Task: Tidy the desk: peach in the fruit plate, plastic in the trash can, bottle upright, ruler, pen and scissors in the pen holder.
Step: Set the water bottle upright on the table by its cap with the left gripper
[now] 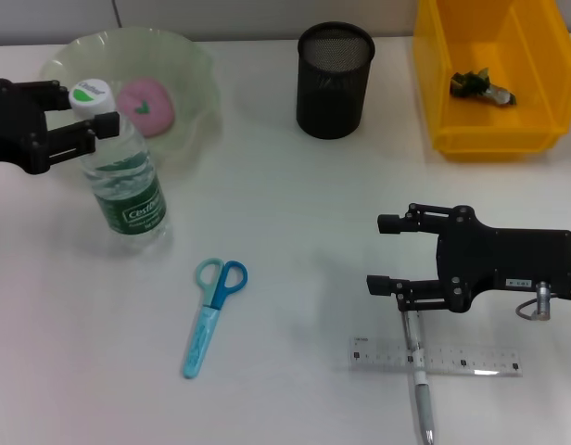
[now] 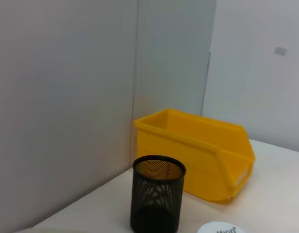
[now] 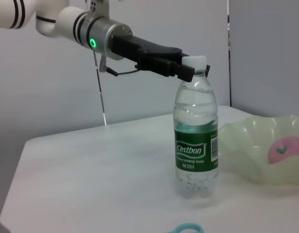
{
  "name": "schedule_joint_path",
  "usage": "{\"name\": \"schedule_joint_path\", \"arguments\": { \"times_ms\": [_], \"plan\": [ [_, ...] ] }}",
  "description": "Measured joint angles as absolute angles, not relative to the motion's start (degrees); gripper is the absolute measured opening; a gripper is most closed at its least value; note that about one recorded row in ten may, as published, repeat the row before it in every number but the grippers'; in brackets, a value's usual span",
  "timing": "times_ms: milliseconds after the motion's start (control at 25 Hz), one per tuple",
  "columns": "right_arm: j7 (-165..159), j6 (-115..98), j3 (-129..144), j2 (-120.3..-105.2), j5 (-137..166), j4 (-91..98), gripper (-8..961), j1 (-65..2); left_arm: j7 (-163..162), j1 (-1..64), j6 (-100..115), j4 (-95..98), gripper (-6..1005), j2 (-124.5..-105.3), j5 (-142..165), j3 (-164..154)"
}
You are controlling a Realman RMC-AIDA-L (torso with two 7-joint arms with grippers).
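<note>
On the left, the left pincer [image 1: 93, 109] is holding the neck of the bottle [image 1: 126, 181], which is standing upright on the tabletop [image 1: 285, 241] beside the fruit plate [image 1: 197, 65] holding the peach [image 1: 146, 107]. The scissors [image 1: 211, 315] are lying flat in the middle, the pen holder [image 1: 334, 81] behind them. On the right, the right pincer [image 1: 387, 252] is hanging apart above the pen [image 1: 421, 389] and ruler [image 1: 436, 357]. Plastic [image 1: 480, 85] is sitting in the trash can [image 1: 434, 93]. The stationery is left to do.

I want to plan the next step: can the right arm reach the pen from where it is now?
Probably yes. The right gripper is open just above the pen, which lies across the ruler; a finger hides its upper end.
</note>
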State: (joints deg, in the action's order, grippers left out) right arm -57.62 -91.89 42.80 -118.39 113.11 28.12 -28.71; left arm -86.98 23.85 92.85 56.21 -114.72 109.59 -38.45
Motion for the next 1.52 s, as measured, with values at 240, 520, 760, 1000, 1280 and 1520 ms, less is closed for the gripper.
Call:
{"name": "schedule_joint_path", "arguments": {
  "times_ms": [240,520,760,1000,1280,1520],
  "plan": [
    [-57.57,-92.20,43.17,-118.39,113.11,28.66,791,-28.77,-86.30,22.37,92.83,55.32,452,-114.66,109.49,-36.40],
    [-57.48,-92.73,43.33,-118.39,113.11,28.81,791,-28.97,-86.01,20.78,91.59,55.28,455,-114.47,109.55,-35.82],
    [-57.45,-92.82,43.33,-118.39,113.11,28.83,790,-29.01,-85.15,19.89,90.60,55.15,458,-114.46,109.68,-32.22],
    [-57.42,-92.86,43.33,-118.39,113.11,28.83,791,-28.94,-84.74,19.60,88.20,54.32,461,-114.54,109.62,-31.45],
    [-57.39,-92.97,43.32,-118.39,113.11,28.83,790,-28.66,-84.58,19.60,86.51,54.25,464,-114.88,109.61,-31.38],
    [-57.39,-93.00,43.33,-118.41,113.11,28.83,790,-28.63,-83.52,19.59,85.78,54.25,467,-115.30,109.50,-31.37]
  ]
}}
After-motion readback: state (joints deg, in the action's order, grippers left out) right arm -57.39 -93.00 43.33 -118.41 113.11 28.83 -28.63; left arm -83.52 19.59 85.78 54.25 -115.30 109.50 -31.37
